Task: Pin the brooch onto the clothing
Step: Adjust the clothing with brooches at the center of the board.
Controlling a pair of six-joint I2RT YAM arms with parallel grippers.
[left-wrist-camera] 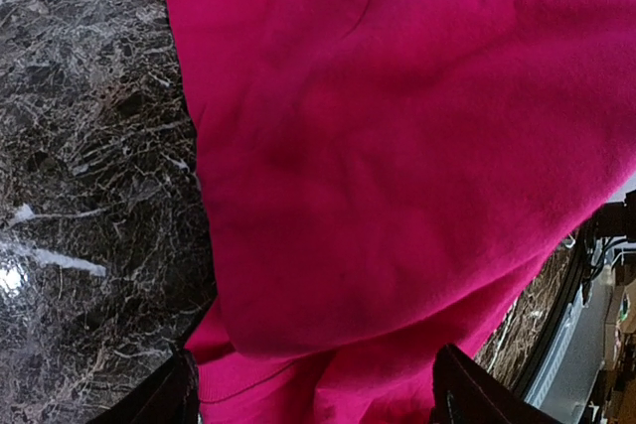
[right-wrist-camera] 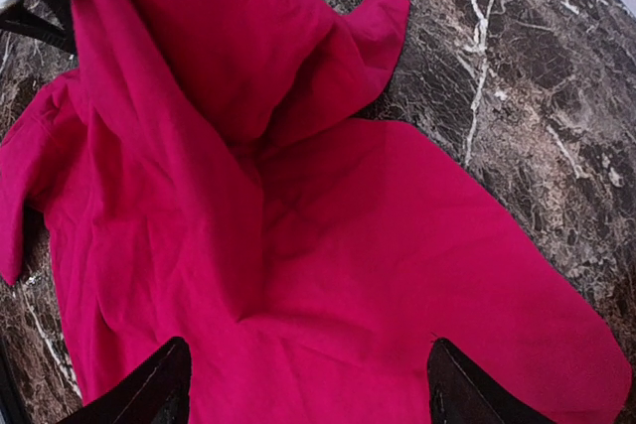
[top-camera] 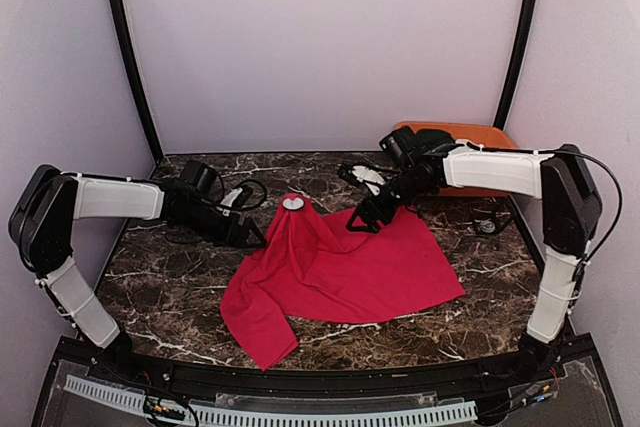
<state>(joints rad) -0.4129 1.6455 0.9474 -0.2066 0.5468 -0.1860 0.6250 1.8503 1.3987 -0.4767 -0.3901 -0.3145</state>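
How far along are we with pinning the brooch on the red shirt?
Looks mostly done: the brooch sits on a raised peak of the red shirt. In hand: nothing; left gripper and right gripper have open jaws near the cloth. Left: confirming the pin is fastened, which I cannot tell.

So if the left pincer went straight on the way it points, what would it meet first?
Probably the red T-shirt, bunched up just ahead of the left pincer; depth is unclear.
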